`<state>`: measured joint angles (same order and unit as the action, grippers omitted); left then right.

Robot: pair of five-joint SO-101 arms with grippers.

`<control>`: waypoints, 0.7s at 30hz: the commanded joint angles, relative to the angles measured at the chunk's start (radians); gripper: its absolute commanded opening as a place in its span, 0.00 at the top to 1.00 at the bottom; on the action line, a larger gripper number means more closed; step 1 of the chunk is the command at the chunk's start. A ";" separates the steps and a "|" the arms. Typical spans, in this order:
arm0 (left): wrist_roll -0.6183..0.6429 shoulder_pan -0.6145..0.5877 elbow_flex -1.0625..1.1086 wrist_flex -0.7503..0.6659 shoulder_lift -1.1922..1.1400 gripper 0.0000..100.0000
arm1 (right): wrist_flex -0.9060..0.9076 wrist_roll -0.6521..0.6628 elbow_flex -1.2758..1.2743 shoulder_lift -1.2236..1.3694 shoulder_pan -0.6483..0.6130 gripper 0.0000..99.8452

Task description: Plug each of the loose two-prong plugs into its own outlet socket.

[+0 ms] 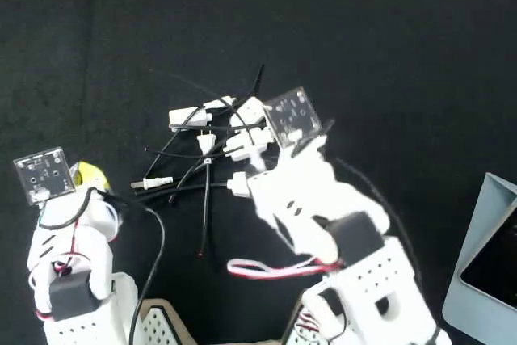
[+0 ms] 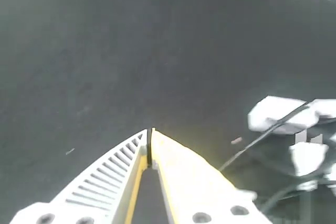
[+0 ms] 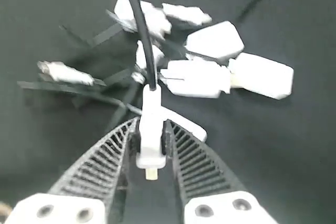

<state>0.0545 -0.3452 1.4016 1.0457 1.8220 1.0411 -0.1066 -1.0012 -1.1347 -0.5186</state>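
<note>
Right gripper (image 3: 150, 136) clamped on plug (image 3: 151, 106), centre of high view, beside plug pile (image 1: 230, 127). Left gripper (image 2: 150, 135) fingers together, empty, lower left. Plug probably light, rigid, slick; cord (image 3: 138, 19) tugs. Grip body sides.

white plugs (image 1: 206, 143) and sockets (image 1: 245, 143), tangled together

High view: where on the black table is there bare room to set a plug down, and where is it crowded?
Bare: the far strip beyond the plug pile, and the patch between the right arm and the grey box. Crowded: the centre, around that pile and its cables.
</note>
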 commanded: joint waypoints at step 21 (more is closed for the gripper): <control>0.078 0.564 0.157 -0.460 0.002 0.97 | -0.324 -0.023 -0.447 -0.496 -0.221 0.99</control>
<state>0.1527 0.1304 1.5766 0.6068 1.8174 0.7373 -0.1465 -1.4477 -1.6180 -0.7258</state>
